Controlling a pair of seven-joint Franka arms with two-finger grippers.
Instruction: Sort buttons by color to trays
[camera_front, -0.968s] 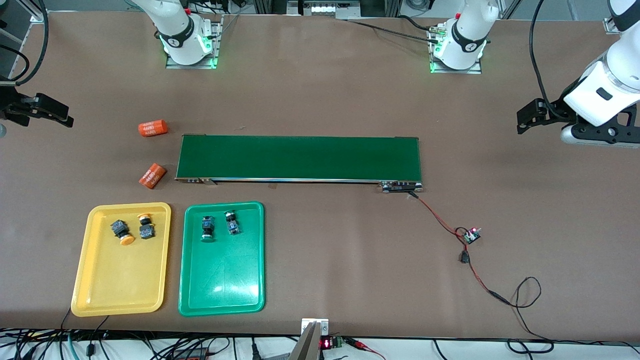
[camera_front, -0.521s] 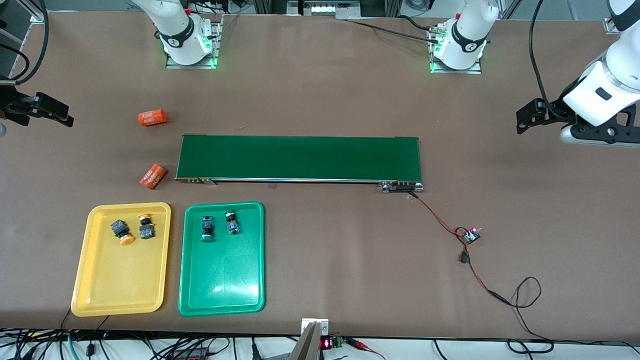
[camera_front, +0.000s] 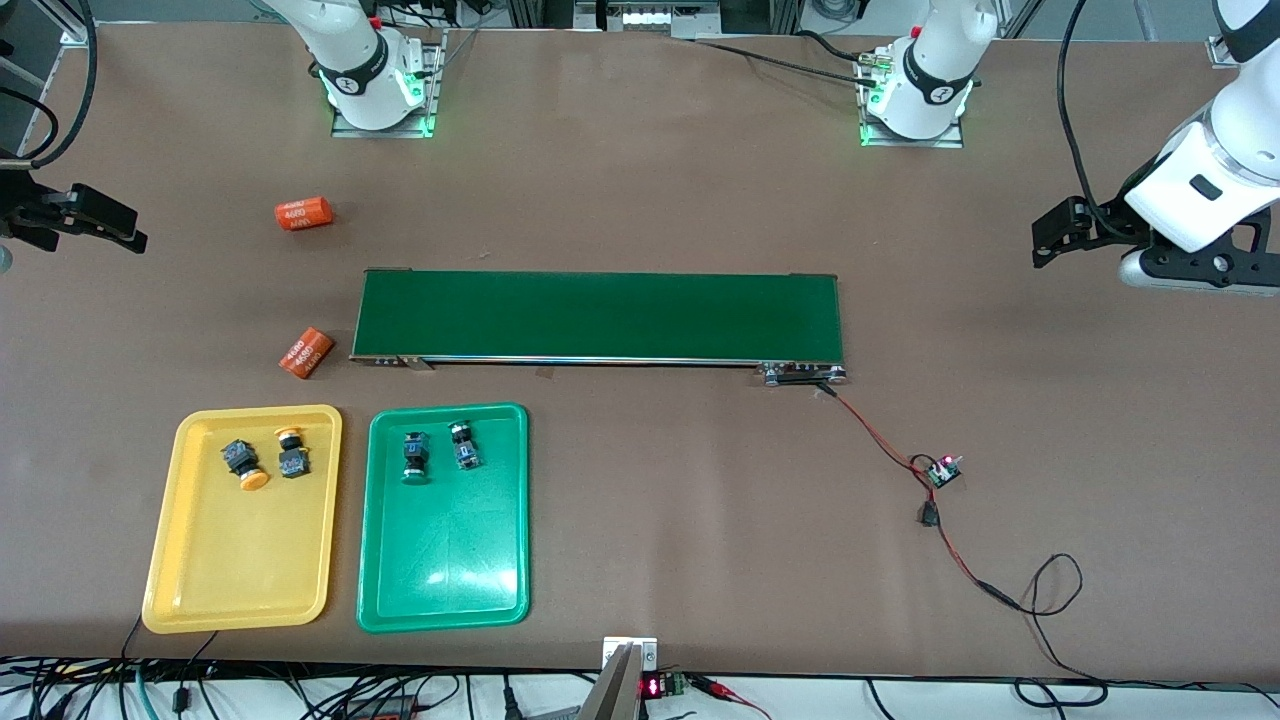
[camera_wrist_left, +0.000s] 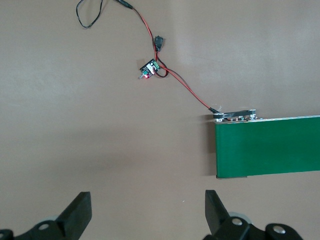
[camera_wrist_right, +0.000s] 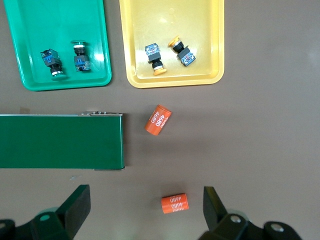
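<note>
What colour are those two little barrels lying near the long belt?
Orange, with white "4680" print: the cylinders show best in the right wrist view.

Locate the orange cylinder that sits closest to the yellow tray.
In the front view the orange cylinder lies on the table just off the belt's end toward the right arm, slightly farther from the camera than the yellow tray.

Belt (camera_front: 598, 316) spans mid-table. Two orange cylinders (camera_front: 305, 352) lie off its right-arm end. Wire (camera_front: 905, 460) trails off its other end.

Buttons (camera_front: 258, 461) lie color-matched in both trays (camera_front: 240, 560).
</note>
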